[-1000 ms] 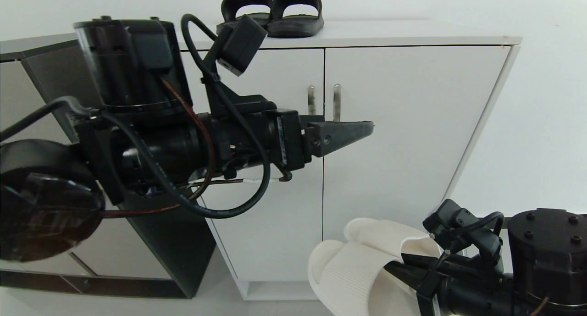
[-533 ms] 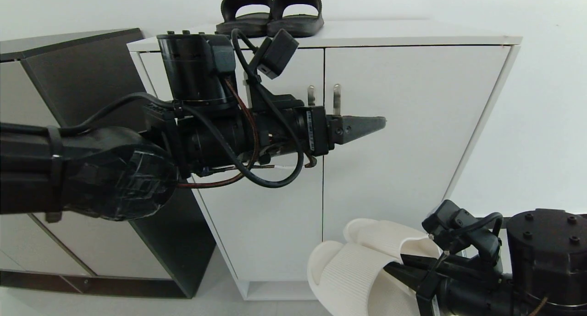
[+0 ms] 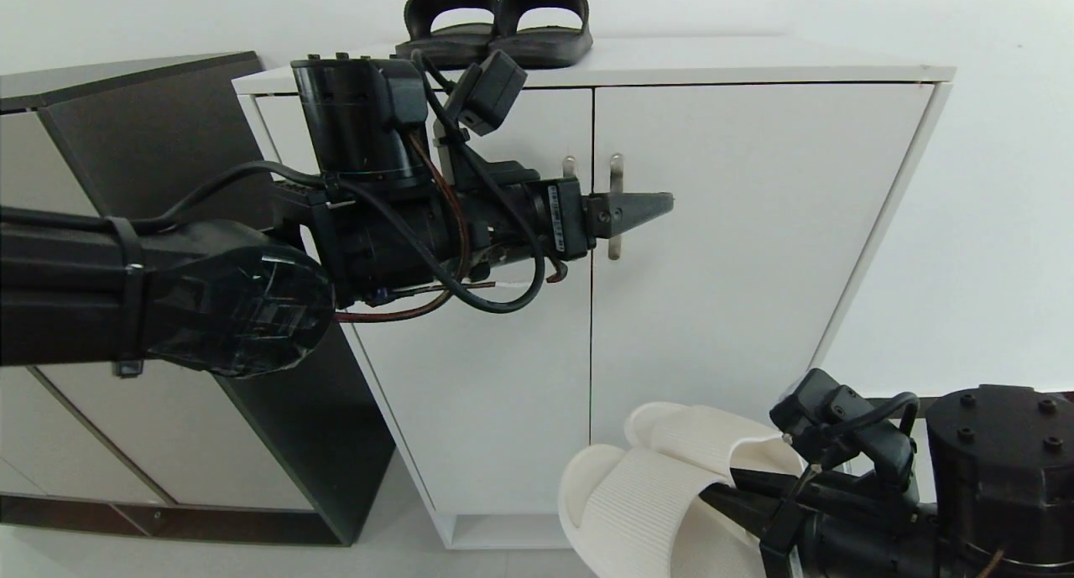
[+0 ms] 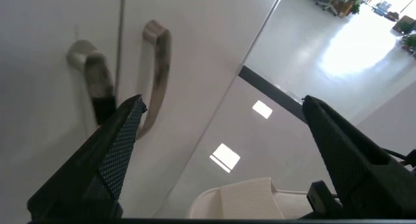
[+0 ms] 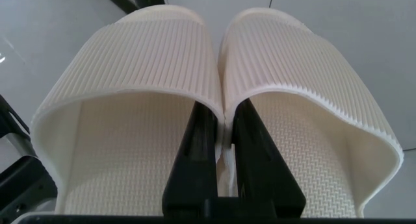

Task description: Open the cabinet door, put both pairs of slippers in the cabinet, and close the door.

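Opening step: you're holding L gripper (image 3: pixel 659 205), fingers spread, at door handle (image 3: pixel 616 175); R gripper (image 5: pixel 222 117), 5 o'clock, clamping slippers (image 3: pixel 646 486). Next: grip, pull.

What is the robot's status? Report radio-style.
Left hand open at door handles. Right hand shut on white slippers. Cabinet doors closed, black slippers on top. Nothing blocking.
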### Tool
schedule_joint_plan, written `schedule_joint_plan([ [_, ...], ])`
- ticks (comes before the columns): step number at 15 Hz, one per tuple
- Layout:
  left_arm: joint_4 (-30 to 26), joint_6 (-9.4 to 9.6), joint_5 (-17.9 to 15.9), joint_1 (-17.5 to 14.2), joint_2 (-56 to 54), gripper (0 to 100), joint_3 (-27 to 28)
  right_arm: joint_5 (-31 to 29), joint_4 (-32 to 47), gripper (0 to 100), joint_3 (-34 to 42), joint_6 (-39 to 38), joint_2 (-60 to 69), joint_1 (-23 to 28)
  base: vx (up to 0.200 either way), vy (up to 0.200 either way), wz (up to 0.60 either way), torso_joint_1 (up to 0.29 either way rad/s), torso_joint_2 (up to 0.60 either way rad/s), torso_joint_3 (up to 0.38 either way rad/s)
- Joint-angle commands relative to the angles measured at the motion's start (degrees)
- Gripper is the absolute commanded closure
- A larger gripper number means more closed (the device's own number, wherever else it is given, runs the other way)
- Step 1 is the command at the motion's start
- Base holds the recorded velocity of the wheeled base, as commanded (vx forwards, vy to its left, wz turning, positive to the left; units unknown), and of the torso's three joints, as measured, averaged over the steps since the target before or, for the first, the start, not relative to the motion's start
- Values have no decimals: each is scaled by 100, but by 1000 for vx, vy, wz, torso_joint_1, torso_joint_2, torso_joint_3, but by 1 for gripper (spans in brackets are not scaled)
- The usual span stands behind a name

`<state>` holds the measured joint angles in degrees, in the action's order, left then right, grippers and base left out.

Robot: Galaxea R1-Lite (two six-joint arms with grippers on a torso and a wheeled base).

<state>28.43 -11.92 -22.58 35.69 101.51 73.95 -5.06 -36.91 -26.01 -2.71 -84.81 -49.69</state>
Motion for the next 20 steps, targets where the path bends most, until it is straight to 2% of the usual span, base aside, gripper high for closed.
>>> schedule_joint_plan([
  [1,-30,-3,52,-71,9,0,76,-4,-9,100,0,-2,26,-6,0,0,0,0,0,0],
  [7,-610,-3,87,-107,554,0,867,-4,0,100,26,-2,43,-6,0,0,0,0,0,0],
  [14,-619,-3,87,25,809,0,1025,-4,0,100,44,-2,52,-6,0,0,0,0,0,0],
  [15,-610,-3,87,52,809,100,1025,-4,0,100,53,-2,52,-6,0,0,0,0,0,0],
  [20,-610,-12,96,184,607,100,849,857,9,100,351,42,421,-6,0,0,0,0,0,0],
])
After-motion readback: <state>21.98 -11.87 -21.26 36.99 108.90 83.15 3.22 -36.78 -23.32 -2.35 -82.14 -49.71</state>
